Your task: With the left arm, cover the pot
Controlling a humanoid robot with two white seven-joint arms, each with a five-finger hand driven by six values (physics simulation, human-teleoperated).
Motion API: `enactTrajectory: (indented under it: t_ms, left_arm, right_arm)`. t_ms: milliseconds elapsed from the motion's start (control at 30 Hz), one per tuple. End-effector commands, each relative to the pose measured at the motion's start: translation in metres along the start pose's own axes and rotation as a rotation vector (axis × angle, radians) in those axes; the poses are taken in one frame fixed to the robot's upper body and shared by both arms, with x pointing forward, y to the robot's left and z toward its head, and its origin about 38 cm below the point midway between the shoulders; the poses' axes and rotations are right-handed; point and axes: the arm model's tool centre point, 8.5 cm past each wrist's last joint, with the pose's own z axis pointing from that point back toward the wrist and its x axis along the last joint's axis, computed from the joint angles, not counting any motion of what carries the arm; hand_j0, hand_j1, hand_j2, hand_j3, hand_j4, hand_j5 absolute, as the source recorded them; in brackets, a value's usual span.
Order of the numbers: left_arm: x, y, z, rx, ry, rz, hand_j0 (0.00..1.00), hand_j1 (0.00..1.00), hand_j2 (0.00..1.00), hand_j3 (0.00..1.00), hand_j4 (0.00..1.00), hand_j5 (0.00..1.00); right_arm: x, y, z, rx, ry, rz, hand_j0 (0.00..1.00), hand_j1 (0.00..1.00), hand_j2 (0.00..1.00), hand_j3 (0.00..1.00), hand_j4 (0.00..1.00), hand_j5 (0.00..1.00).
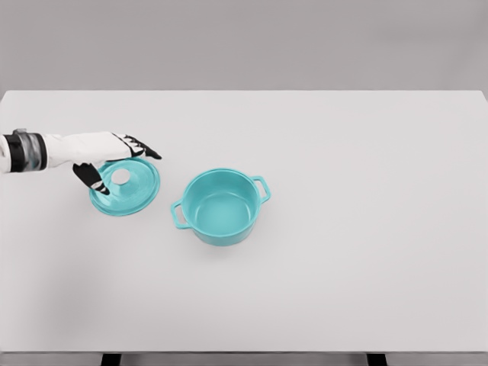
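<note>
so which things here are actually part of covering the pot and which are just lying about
Part of the job:
- teal pot, uncovered, upright on the table
- teal lid, flat on the table to the left of the pot, apart from it
- left hand, fingers spread over the lid's knob, not visibly gripping it

Just there:
- white table; nothing else lies on it

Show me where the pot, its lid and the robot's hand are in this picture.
pot (219, 208), head view, on the bare inside bottom.
lid (139, 191), head view, on its teal top, right of the knob.
left hand (107, 156), head view, on the white back of the hand.
</note>
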Motion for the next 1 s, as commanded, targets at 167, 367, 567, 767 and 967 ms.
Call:
enactTrajectory:
  t_ms: [167, 367, 567, 767, 967]
  left_arm:
    - [-0.0066, 0.0002, 0.002, 0.0, 0.019, 0.014, 1.0, 1.0, 1.0, 1.0, 1.0, 1.0]
    - [-0.0039, -0.0033, -0.001, -0.01, 0.009, 0.015, 0.88, 0.88, 0.88, 0.88, 0.88, 0.88]
    - [-0.0044, 0.0025, 0.0004, -0.005, 0.011, 0.007, 0.89, 0.89, 0.89, 0.89, 0.89, 0.89]
    - [-0.0069, -0.0023, 0.0027, -0.021, 0.019, 0.01, 0.89, 0.89, 0.89, 0.89, 0.89, 0.89]
    - [-0.0112, -0.0054, 0.0034, -0.026, 0.031, 0.022, 0.86, 0.86, 0.86, 0.86, 0.86, 0.86]
  right_arm:
    - [0.0002, 0.0, 0.0, 0.0, 0.0, 0.001, 1.0, 1.0, 1.0, 1.0, 1.0, 1.0]
    - [-0.0003, 0.0, 0.0001, 0.0, 0.001, 0.0, 1.0, 1.0, 1.0, 1.0, 1.0, 1.0]
    - [0.0004, 0.0, 0.0, 0.0, -0.002, 0.001, 1.0, 1.0, 1.0, 1.0, 1.0, 1.0]
    - [0.0004, 0.0, 0.0, 0.0, -0.002, 0.001, 1.0, 1.0, 1.0, 1.0, 1.0, 1.0]
    - [0.0004, 0.0, 0.0, 0.0, -0.002, 0.001, 1.0, 1.0, 1.0, 1.0, 1.0, 1.0]
